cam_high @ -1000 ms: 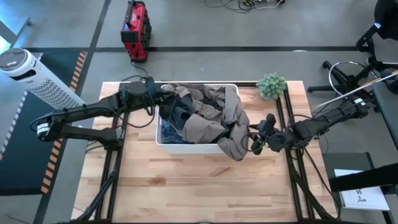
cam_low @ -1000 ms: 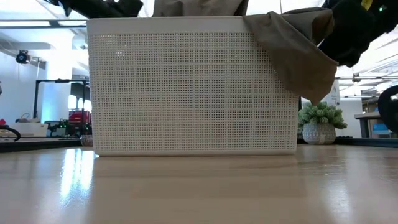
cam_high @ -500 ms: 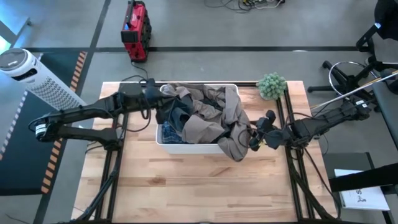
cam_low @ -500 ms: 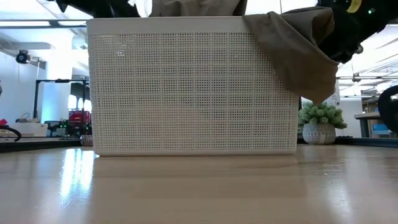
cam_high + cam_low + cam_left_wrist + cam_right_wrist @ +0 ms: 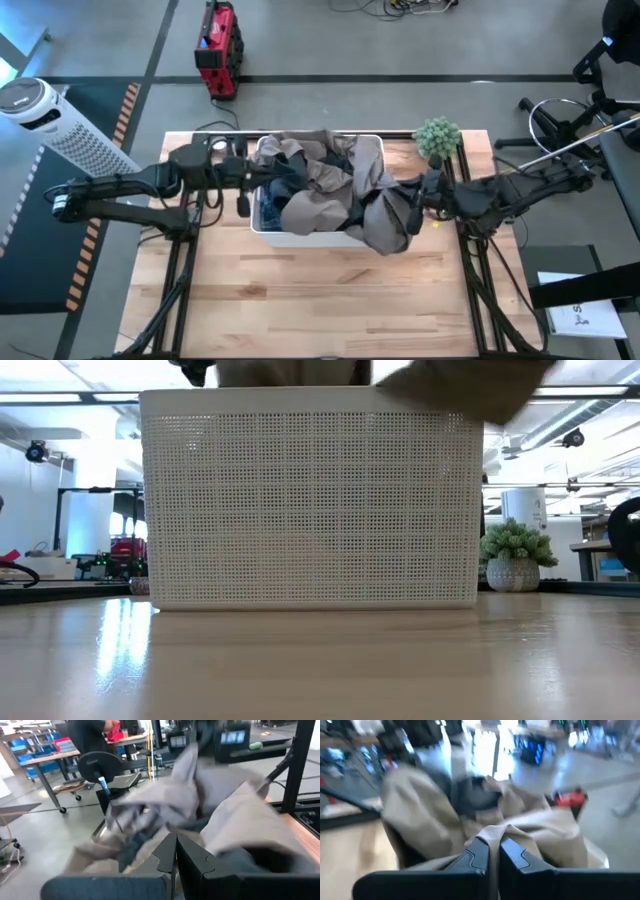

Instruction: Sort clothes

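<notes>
High view: right pincer (image 5: 412,208) was clamped on the taupe garment (image 5: 385,215) at the bin's (image 5: 300,236) right edge; left pincer (image 5: 262,178), fingers closed together, was above its left wall.

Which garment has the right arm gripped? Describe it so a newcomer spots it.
Find the white bin mid-table. Draped over its right rim is the taupe garment, the right gripper shut on a fold. It alone spills outside the bin; the other clothes stay heaped inside.
</notes>
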Motion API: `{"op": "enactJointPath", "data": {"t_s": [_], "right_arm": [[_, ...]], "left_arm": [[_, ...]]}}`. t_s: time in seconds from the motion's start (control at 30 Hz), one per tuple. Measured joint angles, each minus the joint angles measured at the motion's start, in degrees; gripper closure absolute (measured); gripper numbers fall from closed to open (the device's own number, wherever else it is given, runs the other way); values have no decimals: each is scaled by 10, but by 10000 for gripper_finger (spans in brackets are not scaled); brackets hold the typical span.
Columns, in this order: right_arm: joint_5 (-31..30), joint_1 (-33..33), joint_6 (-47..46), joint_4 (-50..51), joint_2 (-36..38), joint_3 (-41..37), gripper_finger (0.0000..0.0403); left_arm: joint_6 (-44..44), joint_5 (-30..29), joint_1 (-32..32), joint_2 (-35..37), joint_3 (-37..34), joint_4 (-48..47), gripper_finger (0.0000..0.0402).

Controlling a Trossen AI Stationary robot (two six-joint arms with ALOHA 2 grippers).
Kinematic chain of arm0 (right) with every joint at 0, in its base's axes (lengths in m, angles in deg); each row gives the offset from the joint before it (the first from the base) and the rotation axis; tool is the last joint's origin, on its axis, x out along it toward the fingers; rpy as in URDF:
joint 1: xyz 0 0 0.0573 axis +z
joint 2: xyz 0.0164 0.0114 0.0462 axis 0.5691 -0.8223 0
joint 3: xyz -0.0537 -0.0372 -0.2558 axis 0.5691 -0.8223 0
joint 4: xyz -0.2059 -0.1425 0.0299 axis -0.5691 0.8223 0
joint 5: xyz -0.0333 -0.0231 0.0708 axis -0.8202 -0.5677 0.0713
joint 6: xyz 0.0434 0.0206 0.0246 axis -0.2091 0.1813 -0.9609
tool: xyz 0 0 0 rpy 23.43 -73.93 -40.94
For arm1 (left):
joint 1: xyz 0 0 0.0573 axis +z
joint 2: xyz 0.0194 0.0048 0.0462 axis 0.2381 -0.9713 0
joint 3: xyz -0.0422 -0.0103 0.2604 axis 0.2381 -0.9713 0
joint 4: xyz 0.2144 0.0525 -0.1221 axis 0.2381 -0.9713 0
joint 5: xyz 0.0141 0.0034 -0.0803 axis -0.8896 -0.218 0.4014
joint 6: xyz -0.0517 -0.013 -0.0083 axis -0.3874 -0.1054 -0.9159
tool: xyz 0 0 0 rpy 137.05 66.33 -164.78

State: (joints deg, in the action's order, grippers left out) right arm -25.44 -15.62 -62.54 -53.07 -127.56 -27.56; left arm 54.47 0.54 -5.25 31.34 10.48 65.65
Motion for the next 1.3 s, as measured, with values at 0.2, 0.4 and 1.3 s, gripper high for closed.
{"op": "enactJointPath", "data": {"t_s": [0.2, 0.4, 1.3], "right_arm": [[25, -23, 115, -29, -107, 142, 403], [77, -103, 195, -21, -232, 256, 403], [434, -383, 170, 3, -507, 219, 403]], "left_arm": [[-1, -2, -15, -53, 0, 8, 402], [-1, -4, -25, -116, 0, 44, 402], [8, 124, -77, -17, -1, 49, 402]]}}
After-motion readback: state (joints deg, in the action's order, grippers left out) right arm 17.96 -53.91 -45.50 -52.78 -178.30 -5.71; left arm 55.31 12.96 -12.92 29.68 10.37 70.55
